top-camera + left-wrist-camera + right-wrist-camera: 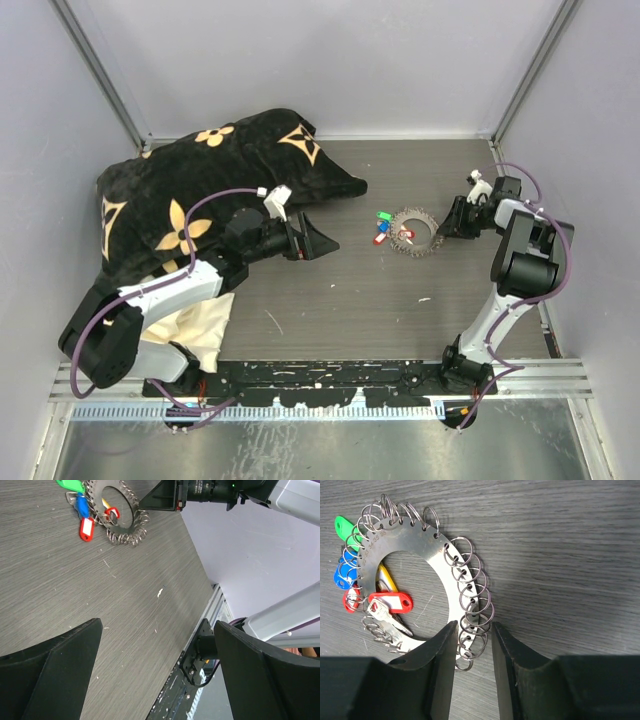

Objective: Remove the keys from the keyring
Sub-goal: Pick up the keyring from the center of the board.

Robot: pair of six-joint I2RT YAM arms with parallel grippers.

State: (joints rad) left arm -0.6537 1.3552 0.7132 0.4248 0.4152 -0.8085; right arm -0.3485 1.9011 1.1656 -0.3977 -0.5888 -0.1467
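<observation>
Left fingers (50, 670) gape wide, well apart from the keyring (129, 524) and its keys (87, 528).

The right gripper (473, 630) is hiding the near rim of the keyring (437, 547). The green key (70, 484) is running off the left wrist view's top edge.

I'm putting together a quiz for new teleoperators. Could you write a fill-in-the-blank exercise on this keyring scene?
1. The left gripper stands ___, holding nothing.
2. The rim of the keyring lies ___ the fingers of the right gripper.
3. The key tag with a pale label window, inside the keyring's hole, is ___.
4. The green tag lies ___ that hole.
Missing words: open; between; red; outside.
</observation>
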